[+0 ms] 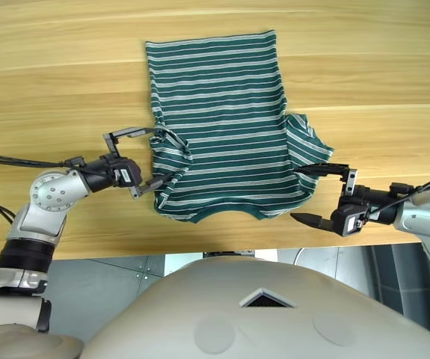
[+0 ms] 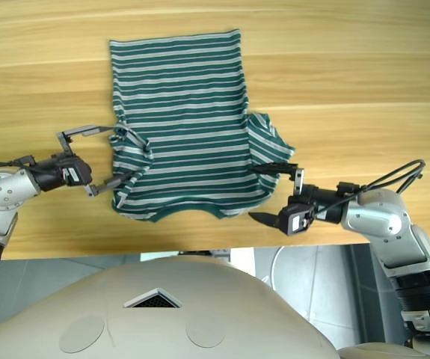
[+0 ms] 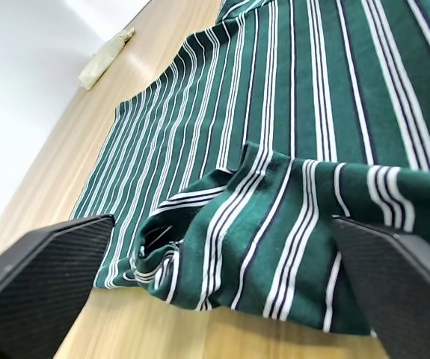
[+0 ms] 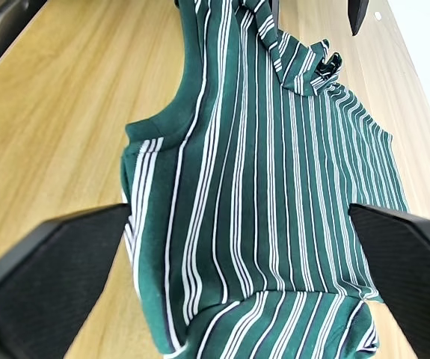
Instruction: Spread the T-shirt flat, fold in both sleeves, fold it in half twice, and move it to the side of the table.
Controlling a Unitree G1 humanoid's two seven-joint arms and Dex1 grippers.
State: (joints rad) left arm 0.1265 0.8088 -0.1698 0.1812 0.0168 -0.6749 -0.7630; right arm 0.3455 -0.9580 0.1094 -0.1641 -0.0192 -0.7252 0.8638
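Note:
A green T-shirt [image 1: 222,112] with white stripes lies on the wooden table [image 1: 50,82], collar toward the front edge. Its left sleeve [image 1: 171,149] is folded in over the body in a rumpled bunch [image 3: 274,232]. My left gripper [image 1: 158,155] stands open with one finger on each side of that bunch. The right sleeve [image 1: 308,138] sticks out, partly creased. My right gripper [image 1: 295,194] is open at the shirt's right shoulder near the front edge, its fingers [image 4: 50,277] wide apart with the shoulder hem [image 4: 155,247] between them.
Bare wood stretches to the left and right of the shirt [image 2: 177,112]. The table's front edge [image 1: 200,245] runs close behind both grippers. A small beige object [image 3: 106,56] lies far off by the table's edge.

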